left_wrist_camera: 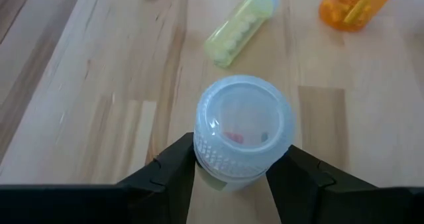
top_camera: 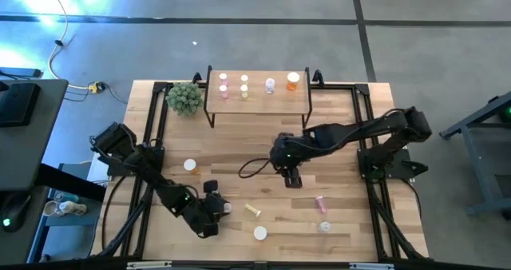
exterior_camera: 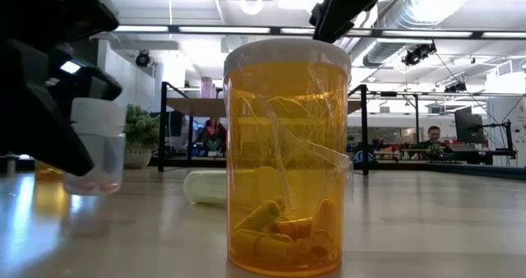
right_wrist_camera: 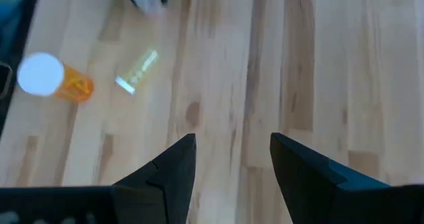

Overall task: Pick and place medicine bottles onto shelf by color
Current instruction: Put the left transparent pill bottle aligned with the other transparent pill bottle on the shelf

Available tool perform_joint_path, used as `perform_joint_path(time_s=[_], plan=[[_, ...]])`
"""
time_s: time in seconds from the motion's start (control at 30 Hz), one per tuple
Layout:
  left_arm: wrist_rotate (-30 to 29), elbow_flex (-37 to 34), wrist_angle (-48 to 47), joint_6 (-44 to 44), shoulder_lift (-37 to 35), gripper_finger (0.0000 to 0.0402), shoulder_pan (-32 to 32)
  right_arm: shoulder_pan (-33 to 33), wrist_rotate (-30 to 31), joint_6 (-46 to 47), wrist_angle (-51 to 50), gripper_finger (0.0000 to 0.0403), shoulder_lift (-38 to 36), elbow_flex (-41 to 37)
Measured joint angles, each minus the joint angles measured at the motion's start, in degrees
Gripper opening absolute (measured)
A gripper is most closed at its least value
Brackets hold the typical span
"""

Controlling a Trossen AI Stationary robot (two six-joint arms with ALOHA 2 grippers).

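Note:
My left gripper sits near the table's front left, shut on a clear bottle with a see-through cap. My right gripper hangs open over bare wood at mid-table, its fingers holding nothing. On the table, an orange bottle stands on its base and a yellow-green one lies on its side. A pink bottle, a pale one and another orange one are also there. The shelf at the far edge carries pink, yellow, pale blue and orange bottles. My left gripper pinches the clear bottle's body just under its cap between its two fingers, one on each side. The fingers slant down from the table's left. The bottle stays upright, its base at or just above the tabletop; which, I cannot tell.
A small green plant stands left of the shelf. Black frame rails run along the table's left and right sides. The big orange bottle fills the low view's middle. A cable trails from the right arm.

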Motion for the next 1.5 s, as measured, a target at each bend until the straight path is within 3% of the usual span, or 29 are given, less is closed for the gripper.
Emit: perform_joint_path(time_s=[0.3,0.7,1.03,1.27,1.5], plan=[[5.78,4.25,-2.92,4.67,0.0,0.0156,2.27,3.2,-0.11,2.98,22.3,0.0186,-1.58,-12.76],[4.62,11.26,-16.85,4.72,0.02,0.0156,2.4,3.04,-0.06,12.55,43.94,0.0186,-0.28,-20.86],[0.21,16.62,-27.12,6.47,0.06,0.0156,3.26,3.83,0.09,4.24,54.71,0.0186,-0.3,-21.61],[-2.07,19.74,-27.24,7.81,0.07,0.0157,5.03,6.04,0.38,-1.49,62.23,0.0186,-0.32,-21.55],[-4.13,20.59,-24.17,6.36,0.07,0.0156,6.6,7.6,0.15,-6.87,62.71,0.0186,-0.31,-21.55]])
